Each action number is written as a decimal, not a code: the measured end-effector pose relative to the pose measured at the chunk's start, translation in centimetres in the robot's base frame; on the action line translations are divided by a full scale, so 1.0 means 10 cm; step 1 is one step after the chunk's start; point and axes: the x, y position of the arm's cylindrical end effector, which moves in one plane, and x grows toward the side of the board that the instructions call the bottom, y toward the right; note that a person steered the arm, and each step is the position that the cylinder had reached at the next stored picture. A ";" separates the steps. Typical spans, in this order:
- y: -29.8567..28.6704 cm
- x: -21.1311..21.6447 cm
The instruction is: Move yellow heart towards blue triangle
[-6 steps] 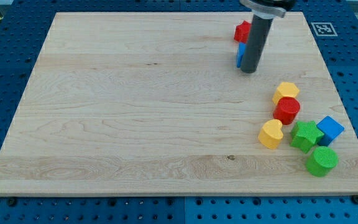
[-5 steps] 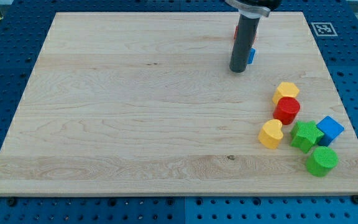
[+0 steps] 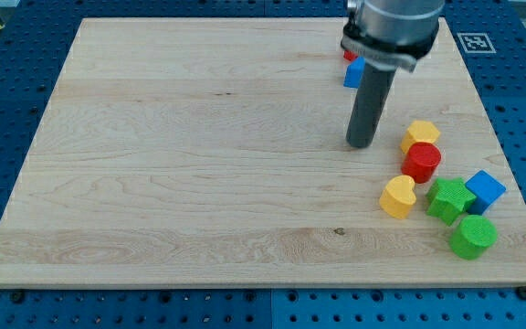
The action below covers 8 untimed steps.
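While the dark rod is standing upright over the counter (image 3: 199, 164), my tip (image 3: 362, 144) is resting on bare wood, touching no block. There is no hand on this arm, only the rod, so nothing is being held.

The yellow heart (image 3: 397, 196) is lying toward the view's bottom right of my tip, near it but clearly apart. The blue triangle (image 3: 353, 72) is sitting toward the view's top of my tip, partly hidden behind the rod's housing, with a red block (image 3: 348, 55) just above it whose shape cannot be made out. My tip is thus standing between the heart and the triangle, closer to the heart.

To the view's right of my tip, a yellow hexagon (image 3: 420, 134) is sitting with a red cylinder (image 3: 421, 162) touching its lower side. Further to the lower right of my tip, a green star (image 3: 448, 198) is lying just beside the heart, a blue cube (image 3: 485, 190) is touching the star on its right, and a green cylinder (image 3: 472, 236) is sitting just below both.
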 end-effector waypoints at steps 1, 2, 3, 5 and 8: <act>-0.07 0.47; 0.07 1.07; 0.44 1.26; 0.45 1.00; 0.41 0.39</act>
